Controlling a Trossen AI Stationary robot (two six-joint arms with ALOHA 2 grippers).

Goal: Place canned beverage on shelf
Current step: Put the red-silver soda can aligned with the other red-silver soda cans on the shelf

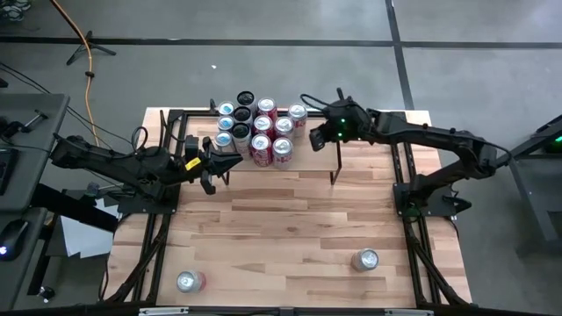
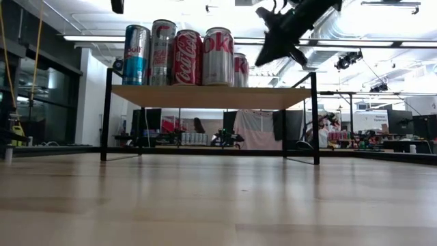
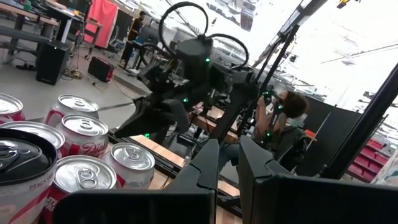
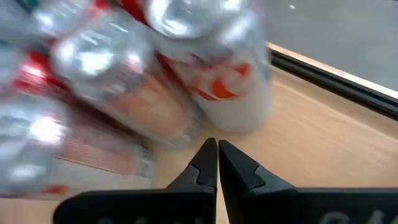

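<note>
The shelf (image 1: 321,158) stands at the table's far side, its light wood top (image 2: 273,97) on thin black legs. Several upright cans (image 1: 259,132) are clustered on its left part; in the low view (image 2: 181,56) they show in a row. My right gripper (image 1: 313,137) is shut and empty, just right of the cluster and above the shelf top (image 2: 262,59); its wrist view shows the cans (image 4: 230,81) close ahead of the fingertips (image 4: 217,148). My left gripper (image 1: 230,161) is at the cluster's near left side, empty, its fingers (image 3: 227,149) a narrow gap apart.
Two more cans stand on the tabletop near its near edge, one at the left (image 1: 190,281) and one at the right (image 1: 365,260). The right end of the shelf top is bare. A person (image 3: 287,118) shows in the room beyond the table.
</note>
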